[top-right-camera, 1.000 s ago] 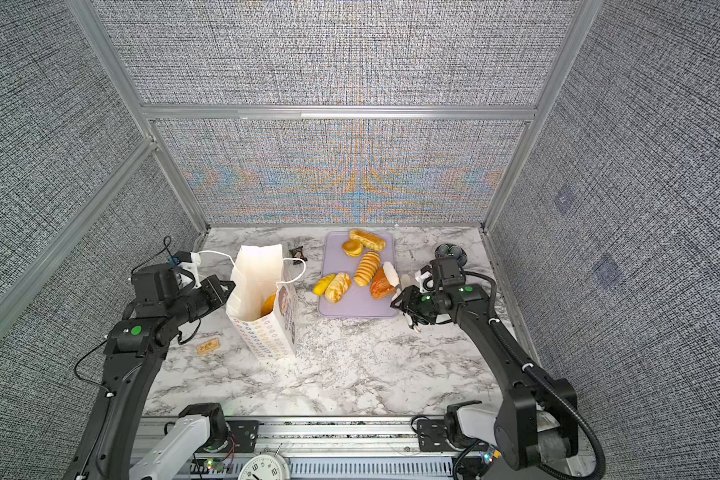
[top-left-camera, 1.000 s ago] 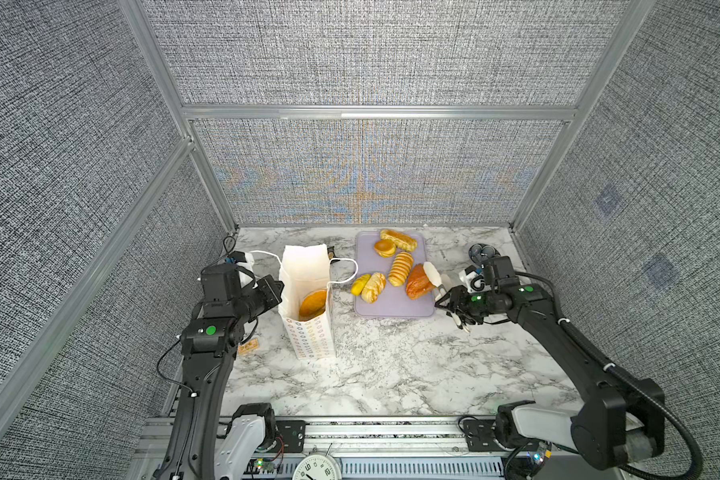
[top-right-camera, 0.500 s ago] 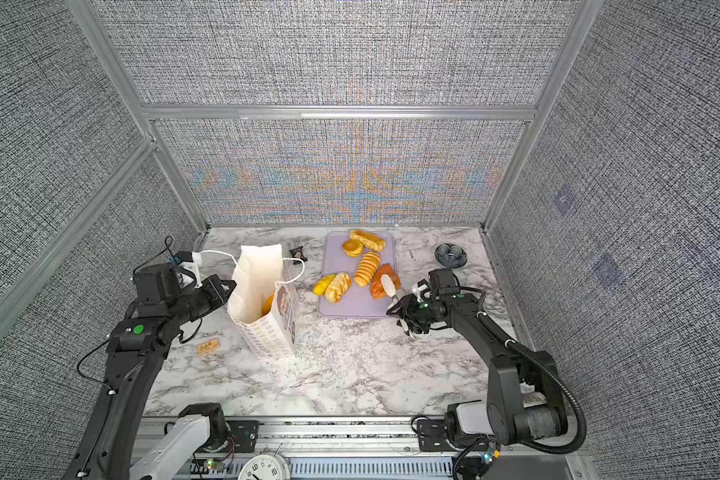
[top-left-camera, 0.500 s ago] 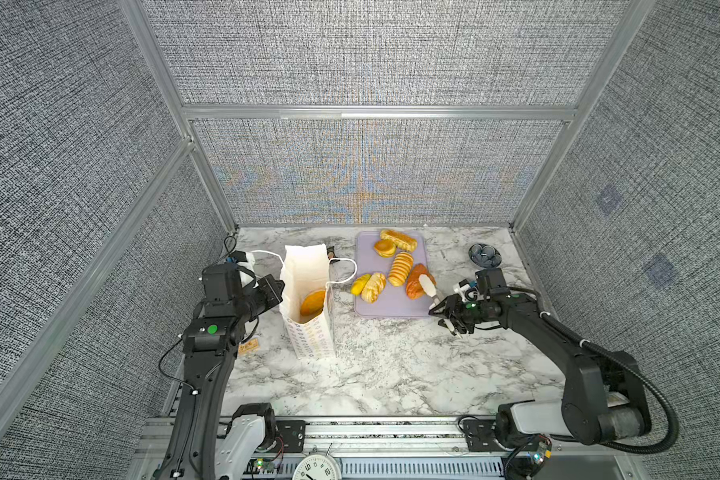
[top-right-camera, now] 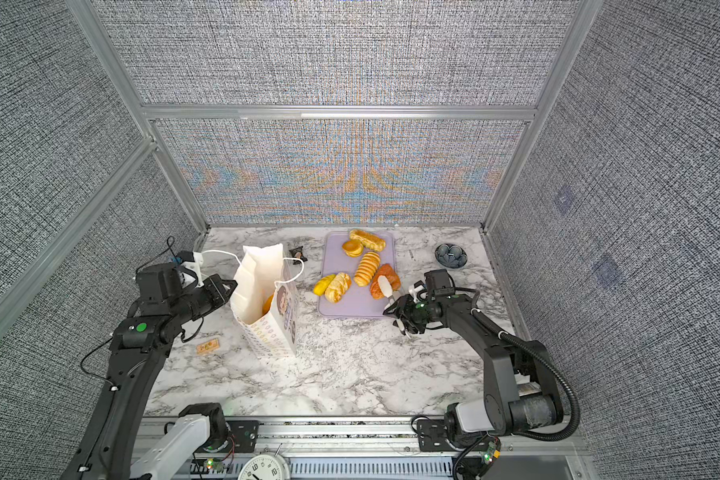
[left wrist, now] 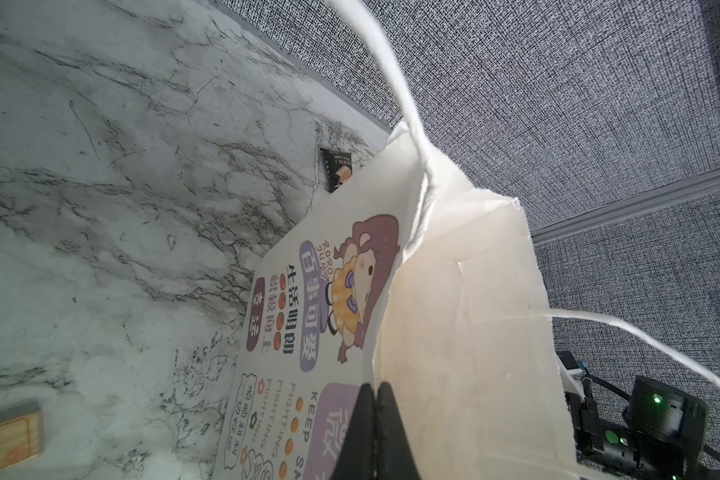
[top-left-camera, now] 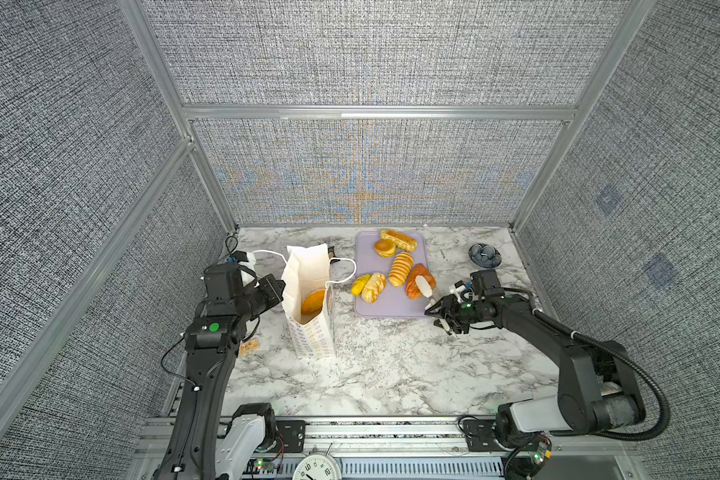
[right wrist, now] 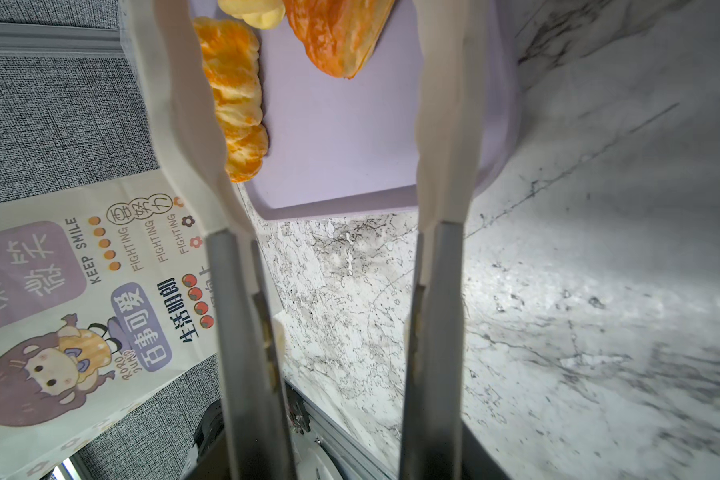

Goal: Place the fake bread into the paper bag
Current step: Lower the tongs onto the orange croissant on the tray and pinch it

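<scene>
Left gripper (top-left-camera: 278,287) was fully closed, pinched on the left rim of the paper bag (top-left-camera: 310,336). In the left wrist view its fingers (left wrist: 391,432) met right on the bag's top edge, with the printed face on one side and the bare inside on the other. The bag stood upright on the table (top-left-camera: 391,365) with its mouth open, just left of the lavender tray (top-left-camera: 387,307) and not touching it.

Right gripper (top-left-camera: 435,307) was partly open and empty: long grey fingers with white tips (right wrist: 441,137), spread apart, nothing between them. In both top views it sat at the tray's near right corner. One white tip lay over the reddish-brown pastry (top-left-camera: 412,286), couldn't tell if touching. The other hung off the tray over the table.

Fake bread (top-left-camera: 400,269): six pieces were on the tray.
- Far end: speckled long loaf (top-left-camera: 399,240) and round bun (top-left-camera: 385,248).
- Mid-tray: ridged pastry (top-right-camera: 367,269), with the reddish-brown one beside it.
- Left edge: braided bun (top-left-camera: 373,286) and small yellow piece (top-left-camera: 360,284).

One orange bun (top-left-camera: 312,302) was already inside the bag.

Also on the table: dark blue bowl (top-left-camera: 485,254) at far right, small dark packet (left wrist: 337,168) behind the bag, and small tan tag (top-left-camera: 248,345) by the left arm.
</scene>
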